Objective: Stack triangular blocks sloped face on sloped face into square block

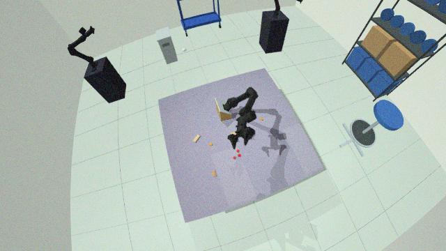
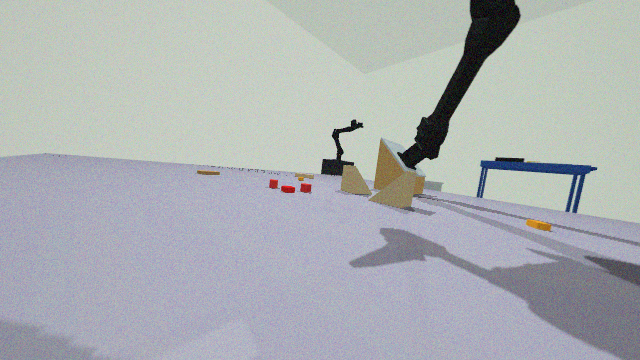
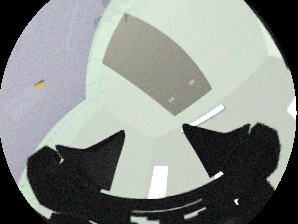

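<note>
The gripper (image 1: pixel 240 140) is hanging wide apart with nothing between its fingers, raised above the lavender desk (image 1: pixel 195 188). Two tan triangular blocks are sitting near the desk's middle: they are resting close beside each other, both a little in front of a taller tan wedge-shaped stand (image 2: pixel 387 162). Three small red pieces (image 2: pixel 288 187) are lying nearby.

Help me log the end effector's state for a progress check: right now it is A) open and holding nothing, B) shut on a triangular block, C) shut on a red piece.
A: the wrist view shows the end effector spread wide, nothing between its fingers.
</note>
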Motion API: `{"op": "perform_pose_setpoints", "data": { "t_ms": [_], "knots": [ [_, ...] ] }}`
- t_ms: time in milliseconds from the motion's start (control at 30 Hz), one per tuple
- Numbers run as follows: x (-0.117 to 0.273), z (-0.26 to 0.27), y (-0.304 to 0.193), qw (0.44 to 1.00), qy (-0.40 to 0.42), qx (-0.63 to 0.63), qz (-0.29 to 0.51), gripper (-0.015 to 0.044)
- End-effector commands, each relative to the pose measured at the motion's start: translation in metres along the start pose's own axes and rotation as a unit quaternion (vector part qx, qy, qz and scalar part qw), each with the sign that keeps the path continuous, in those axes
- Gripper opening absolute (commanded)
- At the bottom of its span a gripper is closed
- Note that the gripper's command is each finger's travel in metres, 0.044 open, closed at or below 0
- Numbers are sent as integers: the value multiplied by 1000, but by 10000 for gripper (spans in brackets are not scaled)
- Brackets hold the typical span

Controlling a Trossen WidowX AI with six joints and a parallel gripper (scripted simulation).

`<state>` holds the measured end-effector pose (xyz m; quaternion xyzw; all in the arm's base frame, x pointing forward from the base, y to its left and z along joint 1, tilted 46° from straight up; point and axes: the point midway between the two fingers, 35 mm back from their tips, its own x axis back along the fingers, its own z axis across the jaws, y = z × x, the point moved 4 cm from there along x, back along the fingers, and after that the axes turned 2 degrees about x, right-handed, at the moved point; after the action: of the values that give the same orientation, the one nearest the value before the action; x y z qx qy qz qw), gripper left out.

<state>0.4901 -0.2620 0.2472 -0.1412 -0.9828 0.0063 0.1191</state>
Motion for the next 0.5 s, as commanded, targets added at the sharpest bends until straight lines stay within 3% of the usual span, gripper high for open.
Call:
{"op": "perform_pose_setpoints", "data": {
  "t_ms": [0,233,467],
  "knots": [
    [5,50,22,989,103,-97,-40,440],
    [42,139,65,903,313,-288,-62,440],
    [107,207,106,735,506,-451,-14,440]
  ]
}}
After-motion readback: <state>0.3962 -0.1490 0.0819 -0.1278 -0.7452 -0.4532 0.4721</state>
